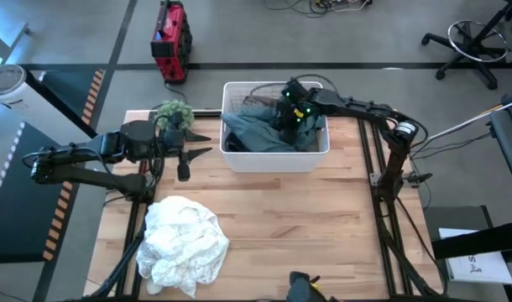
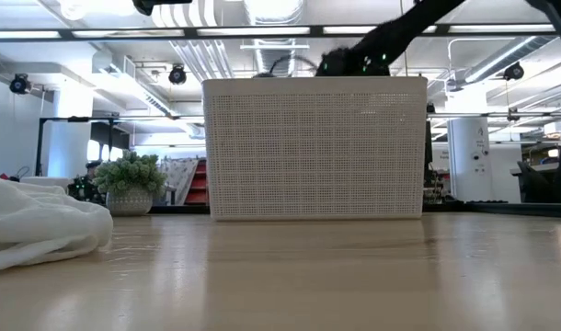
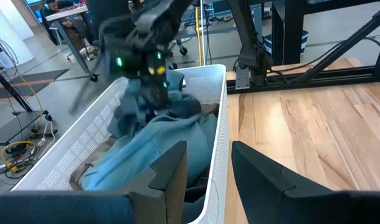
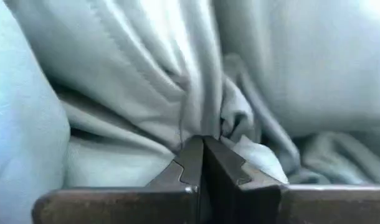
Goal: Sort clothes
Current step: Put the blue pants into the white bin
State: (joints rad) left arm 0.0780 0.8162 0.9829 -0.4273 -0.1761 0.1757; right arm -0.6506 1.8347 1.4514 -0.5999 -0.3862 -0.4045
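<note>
A grey-green garment [image 1: 260, 132] lies heaped in the white plastic bin [image 1: 277, 161] at the table's far middle. It also shows in the left wrist view [image 3: 159, 143]. My right gripper [image 1: 291, 119] reaches down into the bin and is shut on this garment [image 4: 146, 74]. A white lacy piece [image 1: 182, 243] lies bunched on the table at the near left, and it shows in the low view [image 2: 32, 234]. My left gripper [image 1: 204, 143] hovers open and empty just left of the bin, its fingers [image 3: 171, 171] pointing at the bin's left wall. The plaid shirt is not in view; the tan piece shows under the grey-green garment in the left wrist view. My right gripper pinches a bunched fold of the grey-green garment [image 4: 230, 124] between its two shut fingers, at their free ends. The fingers come from above, slanting down into the bin. The garment still lies in the bin, slack around the hold.
A small green spiky plant [image 1: 173, 113] in a pot stands at the far left, close beside my left arm, and shows in the low view [image 2: 129, 184]. A red box [image 1: 170, 38] stands on the floor beyond the table. Bare wood [image 1: 306, 226] spreads near and right of the bin.
</note>
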